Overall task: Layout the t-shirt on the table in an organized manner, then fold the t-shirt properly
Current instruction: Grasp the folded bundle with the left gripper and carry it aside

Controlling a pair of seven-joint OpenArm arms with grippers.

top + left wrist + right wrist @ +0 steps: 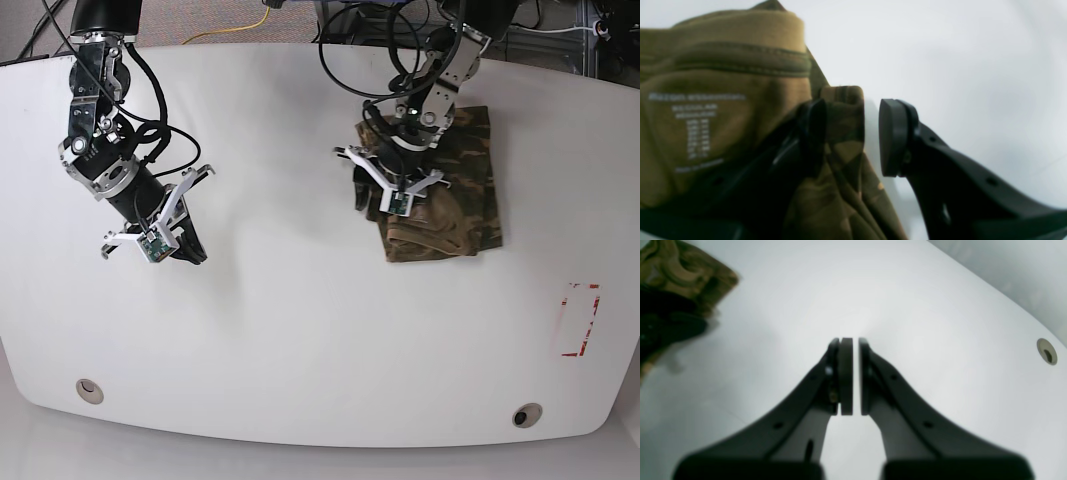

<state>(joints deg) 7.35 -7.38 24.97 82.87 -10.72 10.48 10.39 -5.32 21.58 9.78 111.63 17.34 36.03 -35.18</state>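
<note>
A: Left wrist view first. The left gripper (853, 136) has its jaws apart, one pad against a folded ridge of the shirt (840, 186), the other out over bare table (973, 50). It's not pinching anything that I can see: there's a gap between the cloth and the far pad.

B: That's the neck opening, with the collar band and the printed size label on the tan inside face. The cloth looks soft, light and limp, so it'll sag and drag wherever it's lifted.

A: Right wrist view. The right gripper (850, 376) has its pads pressed nearly together with nothing between them, over clear white tabletop. A corner of camouflage sits far off at the upper left, and there's a small round hole (1046, 351) at the right.

B: So that hand is well away from the garment.

A: Base view. The shirt lies as a folded squarish packet on the far right part of the table, the left gripper right at its near-left edge. The right gripper hangs well apart on the other side. There's a red mark (580, 320) nearer the front.

B: It's already folded into a packet. My call: take it at the shoulders or hem corners, two hands, since one pinch will only stretch the collar.
</note>
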